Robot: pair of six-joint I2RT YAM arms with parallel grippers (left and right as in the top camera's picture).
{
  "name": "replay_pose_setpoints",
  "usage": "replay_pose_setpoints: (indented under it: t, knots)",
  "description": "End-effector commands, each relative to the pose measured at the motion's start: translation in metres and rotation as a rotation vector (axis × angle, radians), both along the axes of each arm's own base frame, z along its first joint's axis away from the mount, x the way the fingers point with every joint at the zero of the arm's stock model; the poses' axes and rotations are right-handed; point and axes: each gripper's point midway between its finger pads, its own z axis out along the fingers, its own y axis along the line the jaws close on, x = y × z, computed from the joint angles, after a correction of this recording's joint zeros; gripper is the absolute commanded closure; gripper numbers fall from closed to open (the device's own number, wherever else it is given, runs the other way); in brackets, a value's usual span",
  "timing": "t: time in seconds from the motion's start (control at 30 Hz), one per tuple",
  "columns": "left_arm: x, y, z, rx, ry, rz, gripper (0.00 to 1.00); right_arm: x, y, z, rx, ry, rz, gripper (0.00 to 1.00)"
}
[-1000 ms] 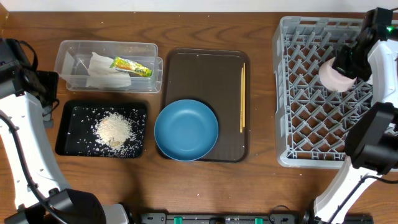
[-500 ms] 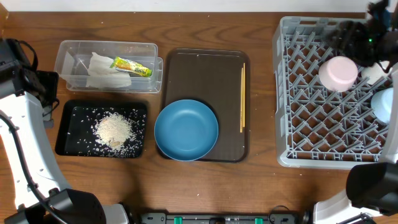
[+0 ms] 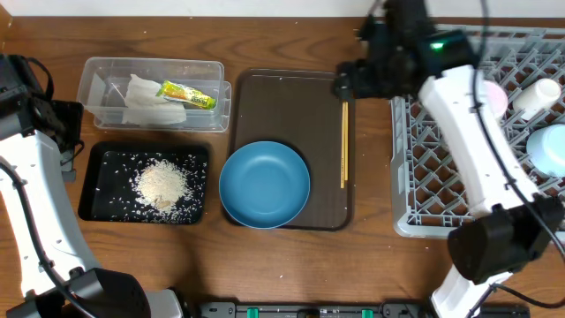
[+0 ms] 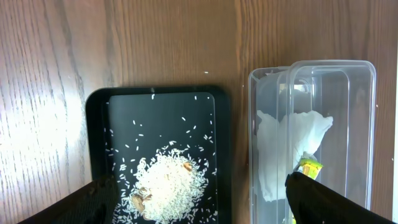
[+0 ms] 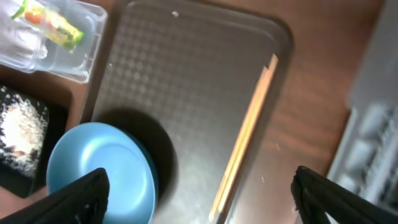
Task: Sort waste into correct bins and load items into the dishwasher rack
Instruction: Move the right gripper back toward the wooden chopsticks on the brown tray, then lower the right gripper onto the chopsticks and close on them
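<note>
Two wooden chopsticks [image 3: 344,141] [image 5: 245,143] lie along the right side of the brown tray [image 3: 287,106]. On the tray's front left sits the blue plate [image 3: 265,184] [image 5: 99,177]. My right gripper [image 3: 351,84] [image 5: 200,202] hangs open above the tray's far right corner, with the chopsticks below its gap and nothing held. The pink bowl [image 3: 496,95], white cup [image 3: 538,95] and light-blue bowl [image 3: 549,148] rest in the grey rack [image 3: 441,177]. My left gripper [image 4: 205,211] stands open above the black tray [image 4: 158,99] of rice [image 3: 163,184] [image 4: 165,186].
The clear container [image 3: 150,79] [image 4: 348,124] behind the black tray [image 3: 97,181] holds the white napkin [image 3: 141,102] [image 4: 283,149] and the yellow-green wrapper [image 3: 187,94] [image 5: 53,25]. My right arm [image 3: 468,132] crosses the rack's left part. Bare wood shows in front of the trays.
My right gripper opened and left the pink bowl in the rack. The arm then swung left to above the brown tray's far right corner. The left arm stayed still.
</note>
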Motion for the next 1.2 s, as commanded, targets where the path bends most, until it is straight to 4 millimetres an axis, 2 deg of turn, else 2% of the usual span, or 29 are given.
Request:
replay_pose_setpoints:
  t: [0.0, 0.1, 0.23, 0.4, 0.53, 0.63, 0.8, 0.97, 1.17]
  knots:
    - [-0.001, 0.002, 0.000, 0.004, 0.006, 0.005, 0.11, 0.007, 0.007, -0.009, -0.064, -0.022, -0.046, 0.11]
    - [-0.001, 0.002, 0.000, 0.004, 0.006, 0.005, 0.11, 0.012, 0.010, -0.032, -0.101, 0.021, -0.153, 0.16]
    - [-0.001, 0.002, 0.000, 0.004, 0.007, 0.005, 0.11, 0.014, 0.021, -0.082, -0.152, 0.113, -0.193, 0.25]
    - [-0.001, 0.002, 0.000, 0.004, 0.007, 0.005, 0.11, 0.009, 0.030, -0.142, -0.198, 0.236, -0.230, 0.27]
    - [-0.001, 0.002, 0.000, 0.004, 0.007, 0.005, 0.11, 0.004, 0.028, -0.171, -0.229, 0.300, -0.253, 0.43]
    - [-0.001, 0.002, 0.000, 0.004, 0.006, 0.005, 0.11, 0.004, 0.024, -0.179, -0.252, 0.311, -0.269, 0.43]
    - [-0.001, 0.002, 0.000, 0.004, 0.007, 0.005, 0.11, 0.007, 0.023, -0.179, -0.253, 0.298, -0.279, 0.44]
    - [-0.001, 0.002, 0.000, 0.004, 0.006, 0.005, 0.11, 0.012, 0.008, -0.182, -0.338, 0.256, -0.323, 0.44]
    - [-0.001, 0.002, 0.000, 0.004, 0.006, 0.005, 0.11, 0.013, 0.010, -0.183, -0.324, 0.259, -0.325, 0.45]
